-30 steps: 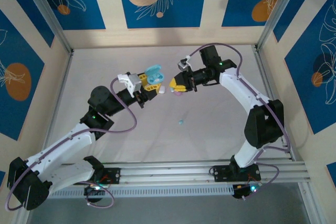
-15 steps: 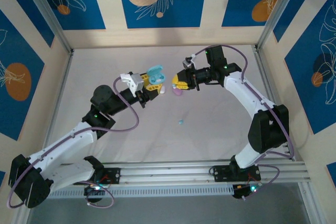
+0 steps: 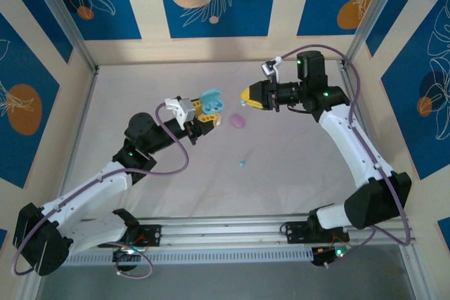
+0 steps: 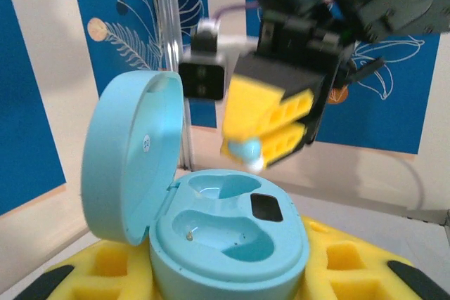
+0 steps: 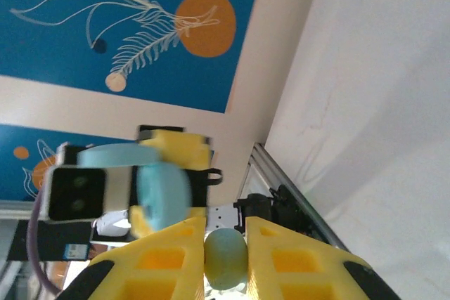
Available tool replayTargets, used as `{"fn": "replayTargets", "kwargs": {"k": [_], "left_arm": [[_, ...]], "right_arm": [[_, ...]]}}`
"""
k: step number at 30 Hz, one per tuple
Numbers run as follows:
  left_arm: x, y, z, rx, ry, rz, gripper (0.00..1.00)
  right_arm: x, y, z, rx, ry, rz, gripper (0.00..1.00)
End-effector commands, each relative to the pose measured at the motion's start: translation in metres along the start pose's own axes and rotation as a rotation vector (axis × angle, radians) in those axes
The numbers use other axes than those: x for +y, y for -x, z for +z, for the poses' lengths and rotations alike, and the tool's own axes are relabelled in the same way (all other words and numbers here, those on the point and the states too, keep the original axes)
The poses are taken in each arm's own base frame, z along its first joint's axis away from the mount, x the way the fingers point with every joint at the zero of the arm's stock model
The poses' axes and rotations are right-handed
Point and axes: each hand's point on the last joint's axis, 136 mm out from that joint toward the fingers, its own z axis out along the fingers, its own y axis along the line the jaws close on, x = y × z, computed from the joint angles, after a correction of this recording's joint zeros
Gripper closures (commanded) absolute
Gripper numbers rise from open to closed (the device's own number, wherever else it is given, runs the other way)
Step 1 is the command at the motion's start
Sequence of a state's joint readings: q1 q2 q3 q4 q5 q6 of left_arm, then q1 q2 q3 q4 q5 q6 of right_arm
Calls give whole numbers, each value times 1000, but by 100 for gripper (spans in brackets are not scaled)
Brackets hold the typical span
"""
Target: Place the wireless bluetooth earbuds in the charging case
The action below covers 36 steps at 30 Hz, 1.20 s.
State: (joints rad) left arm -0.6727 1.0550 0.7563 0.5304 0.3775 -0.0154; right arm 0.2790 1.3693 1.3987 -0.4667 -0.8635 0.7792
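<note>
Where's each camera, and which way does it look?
Top external: high behind, looking down on the table; left arm and right arm show.
Left wrist: faces the right gripper; own yellow fingers hold the open blue case.
Right wrist: faces the left gripper; own fingers pinch a blue earbud.
Shared: both wrist views show the case.

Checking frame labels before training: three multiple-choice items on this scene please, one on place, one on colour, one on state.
1. Where is the charging case?
A) lying on the table
B) in the left gripper
C) on the front rail

2. What colour is the earbud in the right gripper?
A) pink
B) white
C) light blue

3. What is the state of the case's wells?
A) both empty
B) one filled
C) both filled

Answers:
1 B, the gripper clamps its base, seen from the left wrist.
2 C, a light blue bud is pinched in the right wrist view.
3 A, the lid is up and both wells are bare.
</note>
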Motion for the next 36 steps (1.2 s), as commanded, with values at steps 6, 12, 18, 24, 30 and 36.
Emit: {"fn": "replayTargets", "kwargs": {"k": [6, 12, 18, 24, 30, 36], "left_arm": [[-14, 7, 5, -35, -88, 22, 66], [-17, 8, 5, -37, -107, 16, 66], [-20, 9, 7, -38, -126, 5, 66], [-20, 12, 6, -47, -128, 4, 66], [-20, 12, 6, -48, -125, 2, 66], [-20, 14, 6, -55, -127, 3, 66]], "right_arm": [[44, -12, -2, 13, 52, -232, 82], [52, -18, 9, 32, 45, -306, 82], [52, -22, 20, 56, 24, -331, 82], [47, -23, 28, 71, 5, -327, 82], [43, -24, 33, 83, -6, -331, 82], [41, -26, 37, 95, -12, -328, 82]]}}
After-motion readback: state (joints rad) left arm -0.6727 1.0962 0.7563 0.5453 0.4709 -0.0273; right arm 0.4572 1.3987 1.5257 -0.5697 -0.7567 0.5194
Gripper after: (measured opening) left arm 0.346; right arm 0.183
